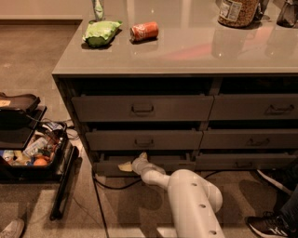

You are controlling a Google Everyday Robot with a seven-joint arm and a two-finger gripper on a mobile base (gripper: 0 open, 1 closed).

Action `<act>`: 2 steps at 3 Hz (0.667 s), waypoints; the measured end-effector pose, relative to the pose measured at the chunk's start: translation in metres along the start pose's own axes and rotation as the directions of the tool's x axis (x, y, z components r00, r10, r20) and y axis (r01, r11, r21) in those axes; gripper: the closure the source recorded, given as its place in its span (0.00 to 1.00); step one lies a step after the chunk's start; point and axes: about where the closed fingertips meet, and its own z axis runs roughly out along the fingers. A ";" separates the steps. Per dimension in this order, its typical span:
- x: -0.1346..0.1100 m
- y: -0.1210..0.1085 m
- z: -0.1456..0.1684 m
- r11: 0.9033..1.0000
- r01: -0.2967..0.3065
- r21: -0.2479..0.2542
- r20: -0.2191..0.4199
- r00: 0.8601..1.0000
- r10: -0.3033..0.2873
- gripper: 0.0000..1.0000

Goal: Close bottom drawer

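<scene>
The bottom drawer (177, 164) is the lowest, low-fronted grey-brown drawer of the left column under the counter. Its front sits a little forward of the cabinet face, with a dark gap above it. My gripper (135, 163) is at the end of the white arm (186, 195), down near the floor, pressed against the drawer's front around its middle, where the handle is hidden behind it. A pale yellowish piece shows at the gripper's left side.
Two taller drawers (142, 108) sit above, and a second column (251, 139) to the right. The counter (195, 46) holds a green bag (99, 32), a red can (144, 31) and a jar (238, 11). An open black case (28, 148) and cable (100, 195) lie on the floor left; shoes (272, 223) right.
</scene>
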 end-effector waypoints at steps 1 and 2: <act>-0.002 0.000 0.000 1.000 -0.003 0.000 0.003 1.000 0.003 0.00; -0.003 0.004 -0.002 1.000 -0.015 -0.006 0.018 1.000 0.015 0.00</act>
